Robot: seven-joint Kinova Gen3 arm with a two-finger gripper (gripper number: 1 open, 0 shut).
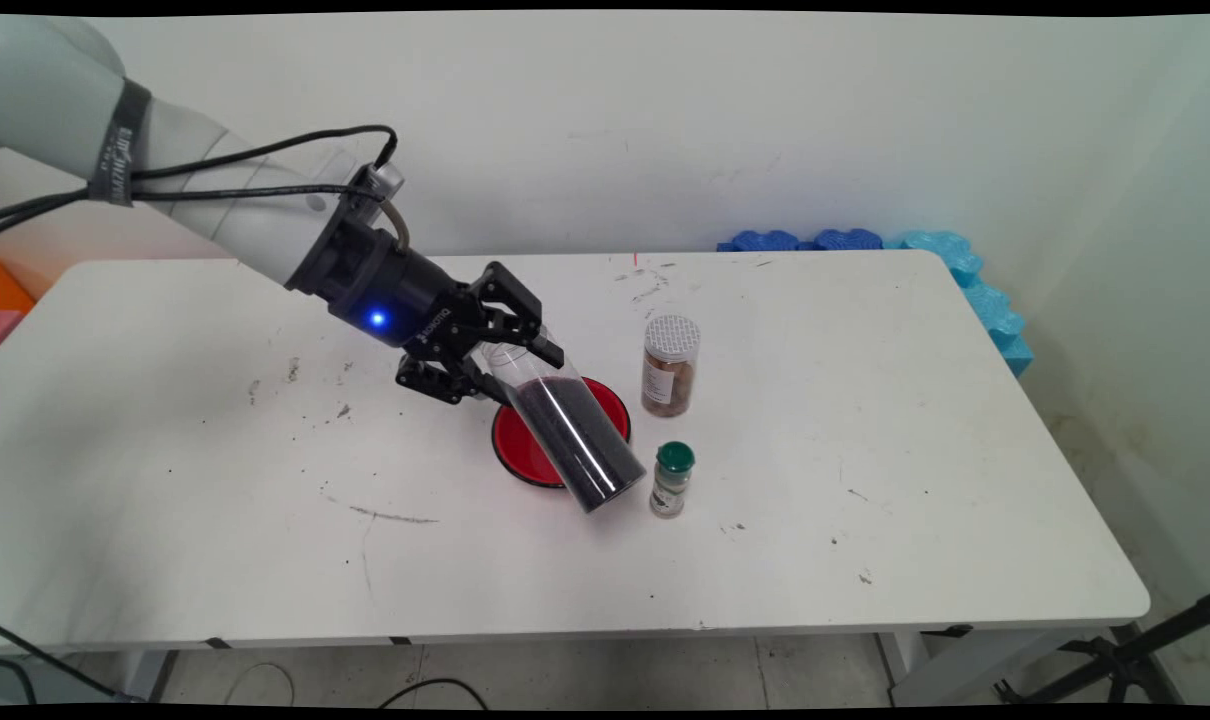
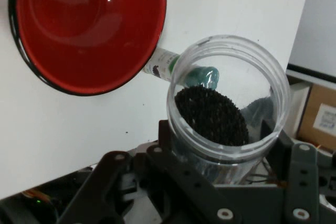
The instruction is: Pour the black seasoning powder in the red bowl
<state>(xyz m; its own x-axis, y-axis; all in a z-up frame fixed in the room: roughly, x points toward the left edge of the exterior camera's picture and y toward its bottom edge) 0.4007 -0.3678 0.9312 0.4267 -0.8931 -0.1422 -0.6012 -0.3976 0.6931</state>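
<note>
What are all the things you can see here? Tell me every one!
clear jar: 1, see-through with black grains inside, open-mouthed, tilted, held by the hand above the red bowl
red bowl: 1, red with a black rim, on the table's middle, empty
brown jar: 1, brown contents, white lid, upright to the right of the bowl
small bottle: 1, green cap, upright in front of the brown jar
table: 1, white
foam mats: several, blue, behind the table's far right corner
hand: 1, black, shut on the clear jar

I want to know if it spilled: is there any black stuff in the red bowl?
No, the red bowl looks bare inside; the black grains sit in the clear jar held by the gripper.
</note>
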